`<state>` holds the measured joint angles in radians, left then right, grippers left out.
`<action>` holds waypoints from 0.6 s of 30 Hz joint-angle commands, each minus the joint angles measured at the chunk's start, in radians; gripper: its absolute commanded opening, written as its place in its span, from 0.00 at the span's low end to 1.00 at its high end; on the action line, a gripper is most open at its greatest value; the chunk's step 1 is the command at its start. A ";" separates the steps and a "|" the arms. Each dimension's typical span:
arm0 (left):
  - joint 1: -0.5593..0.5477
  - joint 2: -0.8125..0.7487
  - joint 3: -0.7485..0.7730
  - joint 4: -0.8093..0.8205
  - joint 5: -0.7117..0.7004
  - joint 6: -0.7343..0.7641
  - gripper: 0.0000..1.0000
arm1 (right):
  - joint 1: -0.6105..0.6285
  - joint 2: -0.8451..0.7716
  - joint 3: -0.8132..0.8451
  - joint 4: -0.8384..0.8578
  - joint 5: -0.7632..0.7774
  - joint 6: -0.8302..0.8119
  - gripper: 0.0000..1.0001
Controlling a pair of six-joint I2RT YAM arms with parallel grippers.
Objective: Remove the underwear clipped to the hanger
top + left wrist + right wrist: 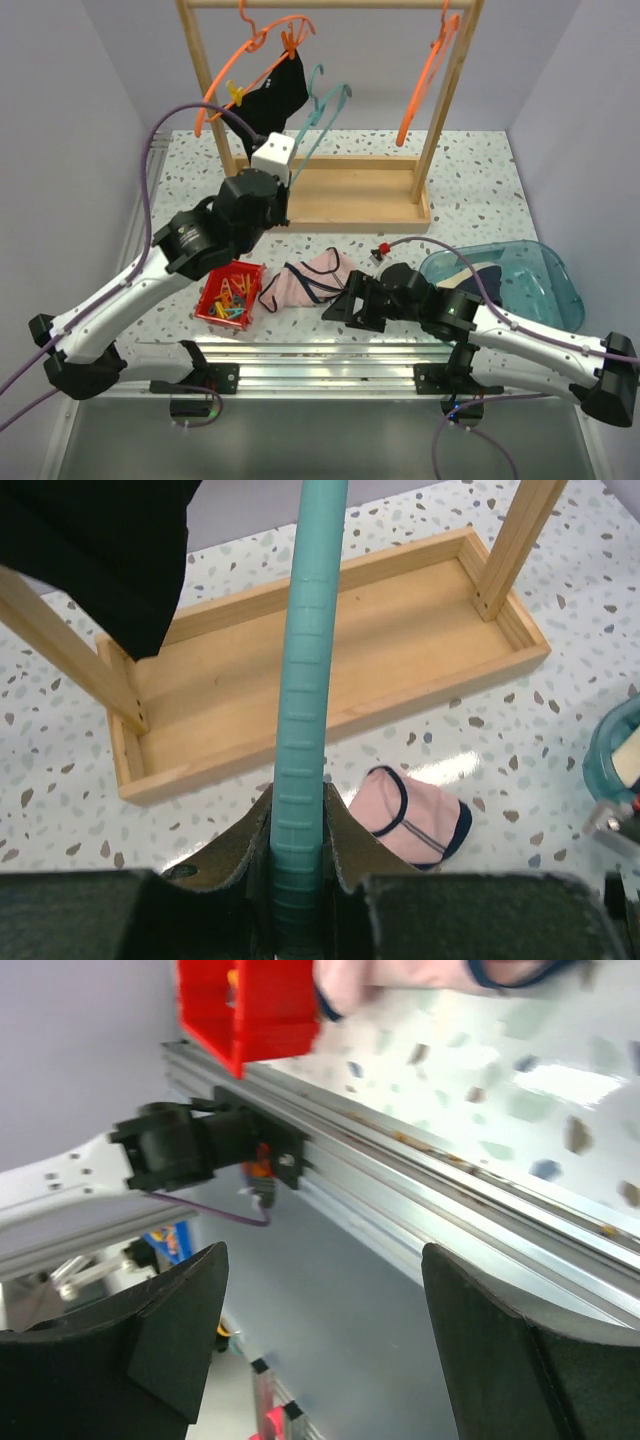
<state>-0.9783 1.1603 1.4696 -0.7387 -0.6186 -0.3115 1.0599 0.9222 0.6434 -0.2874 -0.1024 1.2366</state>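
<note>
The black underwear [278, 92] hangs from an orange hanger [245, 70] on the wooden rack, held by a yellow clip [237, 94] and an orange clip [290, 41]; it also shows in the left wrist view [100, 550]. My left gripper [293, 176] is shut on the lower bar of a bare teal hanger [305, 680], with the bar squeezed between the pads [298, 850]. The pink underwear [310, 280] lies on the table, also in the left wrist view [415, 815]. My right gripper [338, 306] is open and empty just right of it, pointing at the table's front edge [330, 1320]. The navy underwear [482, 276] lies in the teal bin.
A red tray [230, 293] of clips sits left of the pink underwear. The teal translucent bin [545, 275] stands at the right. The rack's wooden base [350, 190] is behind, with a second orange hanger [425, 80]. A small red plug sits on my right arm. The aluminium rail [420, 1200] runs along the front.
</note>
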 commanded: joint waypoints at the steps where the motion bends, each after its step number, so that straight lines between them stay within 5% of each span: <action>1: 0.104 0.074 0.129 0.166 0.097 0.144 0.00 | 0.002 -0.052 -0.011 -0.171 0.078 -0.066 0.82; 11: 0.214 0.412 0.542 0.256 0.172 0.284 0.00 | 0.002 -0.071 0.018 -0.288 0.047 -0.190 0.86; 18: 0.248 0.570 0.735 0.171 0.236 0.285 0.00 | 0.002 -0.071 0.045 -0.292 0.062 -0.198 0.86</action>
<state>-0.7506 1.6951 2.1174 -0.5774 -0.4282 -0.0563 1.0599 0.8673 0.6357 -0.5678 -0.0685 1.0672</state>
